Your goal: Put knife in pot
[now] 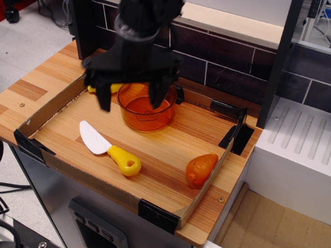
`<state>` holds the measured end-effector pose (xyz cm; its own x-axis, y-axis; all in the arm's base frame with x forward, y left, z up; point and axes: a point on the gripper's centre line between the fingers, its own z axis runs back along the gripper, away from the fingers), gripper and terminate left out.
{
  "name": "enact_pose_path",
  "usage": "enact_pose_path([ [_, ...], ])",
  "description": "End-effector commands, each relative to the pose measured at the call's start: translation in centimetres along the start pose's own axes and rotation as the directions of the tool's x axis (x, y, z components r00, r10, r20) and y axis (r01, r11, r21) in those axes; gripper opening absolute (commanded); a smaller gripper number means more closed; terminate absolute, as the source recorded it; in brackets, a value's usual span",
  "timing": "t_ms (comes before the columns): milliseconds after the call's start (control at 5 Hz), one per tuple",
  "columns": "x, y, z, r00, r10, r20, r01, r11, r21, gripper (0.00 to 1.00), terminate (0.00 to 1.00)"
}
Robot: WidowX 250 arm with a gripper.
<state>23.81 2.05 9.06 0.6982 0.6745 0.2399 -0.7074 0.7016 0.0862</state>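
Observation:
The knife (109, 147) lies flat in the front left of the cardboard tray, white blade pointing back-left, yellow handle with a hole toward the front. The translucent orange pot (146, 111) stands upright at the tray's back middle, partly hidden by my gripper. My gripper (130, 101) hangs above the tray, open and empty, fingers spread wide. One fingertip (105, 102) is left of the pot and the other is over the pot's near side. It is above and behind the knife, not touching it.
A yellow banana toy (103, 88) lies at the back left, mostly hidden by the gripper. An orange carrot toy (200, 168) lies at the front right. The low cardboard tray wall (51, 101) rings the work area. A dark brick wall (227, 67) stands behind.

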Motion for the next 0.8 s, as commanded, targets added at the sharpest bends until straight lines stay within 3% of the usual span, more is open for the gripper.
enact_pose_path([
  [0,-1.7,1.4,-1.4,0.992,0.119,-0.035,-0.12,0.993,-0.023,1.0,0.0],
  [600,-2.0,1.0,-3.9,0.993,0.113,-0.024,-0.115,0.99,-0.082,1.0,0.0],
])
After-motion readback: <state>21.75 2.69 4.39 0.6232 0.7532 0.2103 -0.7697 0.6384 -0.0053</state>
